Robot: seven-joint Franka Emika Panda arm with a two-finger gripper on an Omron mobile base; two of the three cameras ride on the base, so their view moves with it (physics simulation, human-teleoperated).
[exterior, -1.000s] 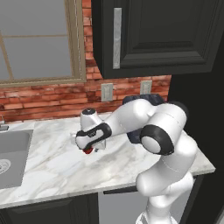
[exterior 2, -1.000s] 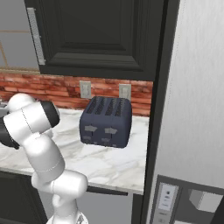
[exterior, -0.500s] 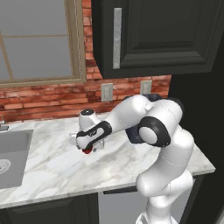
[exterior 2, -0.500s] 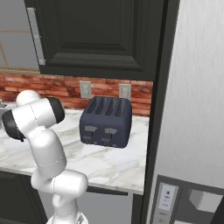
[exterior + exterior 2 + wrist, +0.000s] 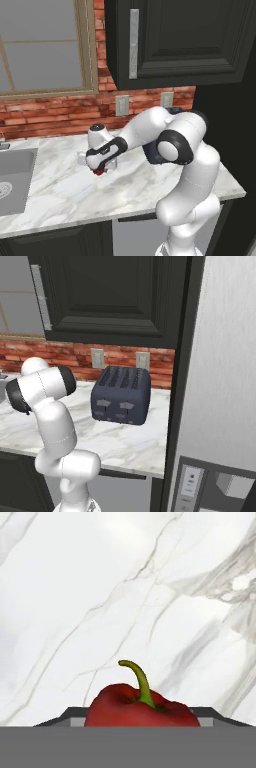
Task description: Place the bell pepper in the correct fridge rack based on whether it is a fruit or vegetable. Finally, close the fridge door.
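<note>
Gripper [image 5: 101, 169] clamped on bell pepper [image 5: 142, 708] — marble counter [image 5: 60, 190] beneath, toaster [image 5: 120, 395] well apart

The pepper [image 5: 142, 711] has glossy red skin and a smooth green stem. The counter [image 5: 60, 195] is polished white marble with grey veins. Behind it the wall [image 5: 55, 112] is rough red brick. The cabinet [image 5: 185, 40] looks like matt black painted wood. The toaster [image 5: 121, 396] is matt dark blue. The arm [image 5: 185, 165] is smooth white plastic.
</note>
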